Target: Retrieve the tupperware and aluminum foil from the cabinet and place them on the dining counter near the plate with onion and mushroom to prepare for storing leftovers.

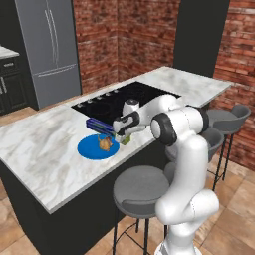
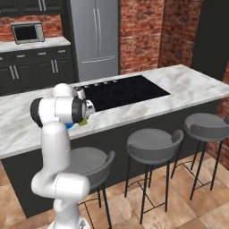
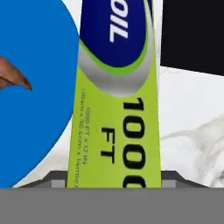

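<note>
The aluminum foil (image 1: pixel 99 125) is a long blue carton with a lime-green end. It lies low over the dining counter (image 1: pixel 45 144), right beside the blue plate (image 1: pixel 92 148). My gripper (image 1: pixel 122 133) is shut on its green end. In the hand view the aluminum foil (image 3: pixel 116 109) runs straight up from between the fingers of my gripper (image 3: pixel 114 179), and the plate (image 3: pixel 35 109) lies to its left, carrying a brown piece of food (image 3: pixel 13 76). In the right base view my arm hides most of the aluminum foil (image 2: pixel 83 121). The tupperware is out of view.
A black cooktop (image 1: pixel 124 99) is set into the counter just beyond the carton. Round grey stools (image 1: pixel 139 189) stand along the near side. A steel fridge (image 2: pixel 94 36) and dark wall cupboards (image 2: pixel 22 5) stand at the back; which is the cabinet I cannot tell.
</note>
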{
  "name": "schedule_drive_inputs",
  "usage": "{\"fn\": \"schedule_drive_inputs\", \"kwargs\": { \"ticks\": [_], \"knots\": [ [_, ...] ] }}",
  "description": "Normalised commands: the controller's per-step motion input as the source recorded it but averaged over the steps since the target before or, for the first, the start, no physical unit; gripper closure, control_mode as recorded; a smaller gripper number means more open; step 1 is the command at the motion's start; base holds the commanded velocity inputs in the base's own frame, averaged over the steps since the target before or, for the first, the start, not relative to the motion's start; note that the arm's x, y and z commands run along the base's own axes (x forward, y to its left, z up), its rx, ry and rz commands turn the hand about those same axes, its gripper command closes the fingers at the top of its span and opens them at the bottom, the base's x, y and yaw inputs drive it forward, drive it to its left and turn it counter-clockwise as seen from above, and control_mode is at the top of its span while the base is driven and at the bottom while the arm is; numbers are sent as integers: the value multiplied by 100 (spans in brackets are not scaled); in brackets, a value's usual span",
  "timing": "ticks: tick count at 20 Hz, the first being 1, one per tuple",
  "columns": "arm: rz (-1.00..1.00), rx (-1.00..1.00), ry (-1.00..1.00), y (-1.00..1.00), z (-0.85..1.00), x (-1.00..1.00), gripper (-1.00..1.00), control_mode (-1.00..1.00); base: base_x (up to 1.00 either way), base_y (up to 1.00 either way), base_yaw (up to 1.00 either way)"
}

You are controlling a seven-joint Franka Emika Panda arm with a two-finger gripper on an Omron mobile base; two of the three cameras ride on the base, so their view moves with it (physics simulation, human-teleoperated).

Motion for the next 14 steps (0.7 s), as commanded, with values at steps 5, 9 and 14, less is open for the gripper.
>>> {"fn": "schedule_drive_inputs", "kwargs": {
  "ticks": [5,9,14],
  "knots": [
    [-1,0,-4,-47,87,-44,-100,-100,0,0,0],
    [-2,0,-9,-56,41,-2,-100,-100,0,0,0],
    [0,0,-10,-20,55,-36,-100,-100,0,0,0]
  ]
}}
